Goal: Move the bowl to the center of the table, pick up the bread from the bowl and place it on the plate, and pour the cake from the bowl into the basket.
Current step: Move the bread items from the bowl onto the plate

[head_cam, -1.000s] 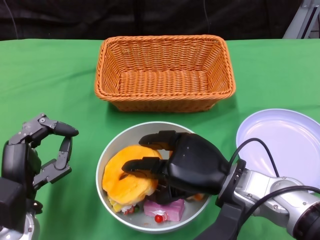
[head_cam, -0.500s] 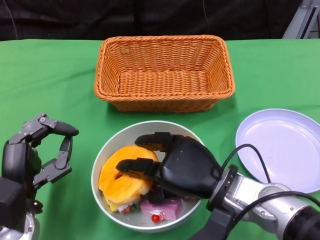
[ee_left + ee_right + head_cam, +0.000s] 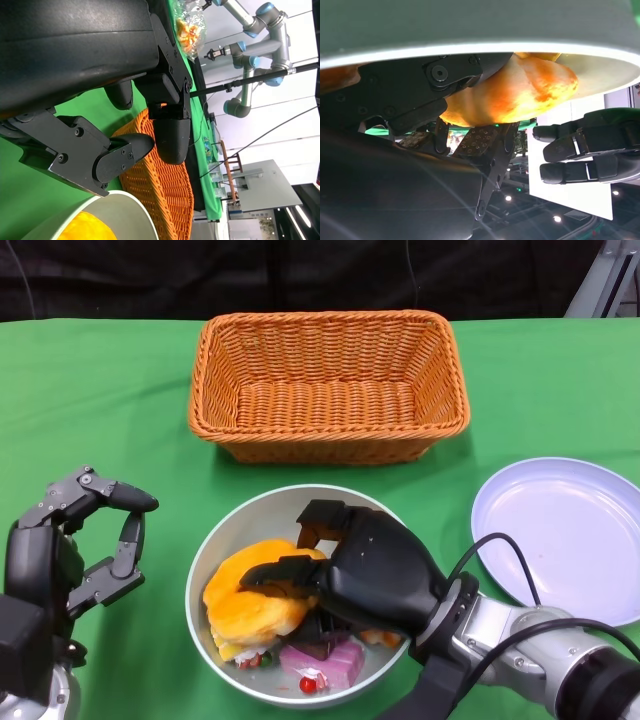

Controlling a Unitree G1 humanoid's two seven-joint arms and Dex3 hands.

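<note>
A grey bowl (image 3: pixel 240 515) stands near the table's front middle, with an orange bread (image 3: pixel 245 605) and a pink cake (image 3: pixel 325 662) in it. My right hand (image 3: pixel 375 575) reaches into the bowl from the right and grips the bread, fingers over its top. In the right wrist view the bread (image 3: pixel 520 95) sits between my black fingers (image 3: pixel 420 85) under the bowl's rim (image 3: pixel 470 30). My left hand (image 3: pixel 80 540) hangs mostly closed to the left of the bowl, apart from it. Part of the cake is hidden under my right hand.
A wicker basket (image 3: pixel 325 318) stands behind the bowl with nothing in it. A white plate (image 3: pixel 570 530) lies at the right, bare. The left wrist view shows the basket (image 3: pixel 160 185) and the bowl's rim (image 3: pixel 125 205) past my left fingers (image 3: pixel 165 125).
My right hand's fingers have drawn in around the bread. The bowl shifted slightly. My left hand has not moved.
</note>
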